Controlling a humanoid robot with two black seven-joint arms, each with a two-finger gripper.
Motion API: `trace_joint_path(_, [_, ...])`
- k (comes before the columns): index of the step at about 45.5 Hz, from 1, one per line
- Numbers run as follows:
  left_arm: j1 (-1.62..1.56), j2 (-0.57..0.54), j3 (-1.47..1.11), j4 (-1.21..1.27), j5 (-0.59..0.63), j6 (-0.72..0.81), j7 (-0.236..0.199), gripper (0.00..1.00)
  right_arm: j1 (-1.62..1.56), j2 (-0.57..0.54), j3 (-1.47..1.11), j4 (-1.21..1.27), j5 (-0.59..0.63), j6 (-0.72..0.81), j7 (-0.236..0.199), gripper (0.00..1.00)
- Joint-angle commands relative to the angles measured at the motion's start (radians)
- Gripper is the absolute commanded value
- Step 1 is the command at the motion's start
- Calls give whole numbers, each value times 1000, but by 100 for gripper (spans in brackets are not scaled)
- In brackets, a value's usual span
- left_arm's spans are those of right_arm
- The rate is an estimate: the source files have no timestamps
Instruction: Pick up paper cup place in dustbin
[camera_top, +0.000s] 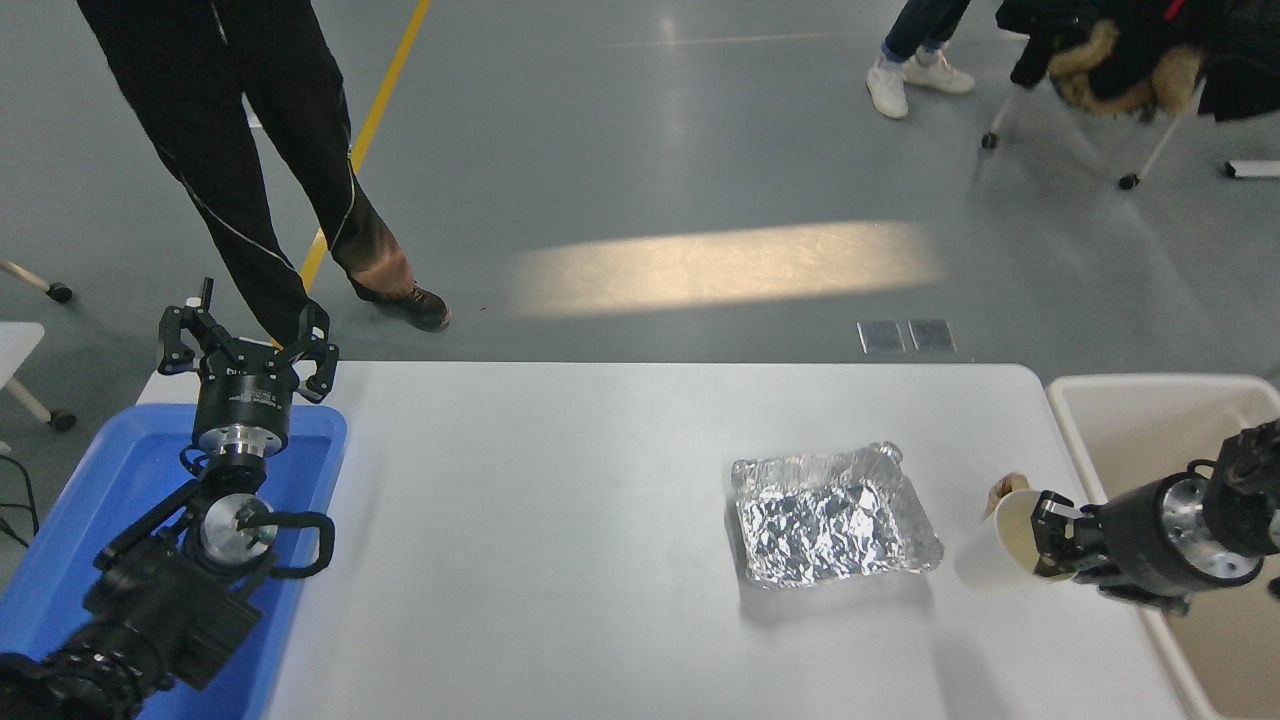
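Observation:
The white paper cup (995, 550) hangs tilted above the table's right part, its cream mouth turned toward my right gripper (1048, 540), which is shut on its rim. The cup sits just left of the cream-white dustbin (1085, 440) that stands past the table's right edge. My right arm crosses over the dustbin's near part. My left gripper (245, 345) is parked open at the far left, above the blue tray.
A foil tray (835, 515) lies left of the cup. A crumpled brown paper ball (1003, 487) peeks out behind the cup. A blue plastic tray (120, 470) sits under the left arm. A person's legs (260, 170) stand beyond the table's far left.

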Motion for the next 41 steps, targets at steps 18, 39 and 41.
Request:
trace_joint_path(18, [0, 0, 0, 0, 0, 0, 0, 99, 573, 196, -64, 11, 39, 404, 5, 0])
trace_joint_path(39, [1, 0, 0, 0, -1, 0, 0, 99, -53, -19, -187, -253, -8, 102, -2, 0])
trace_joint_path(41, [1, 0, 0, 0, 0, 1, 0, 99, -127, -47, -181, -303, -4, 61, -2, 0])
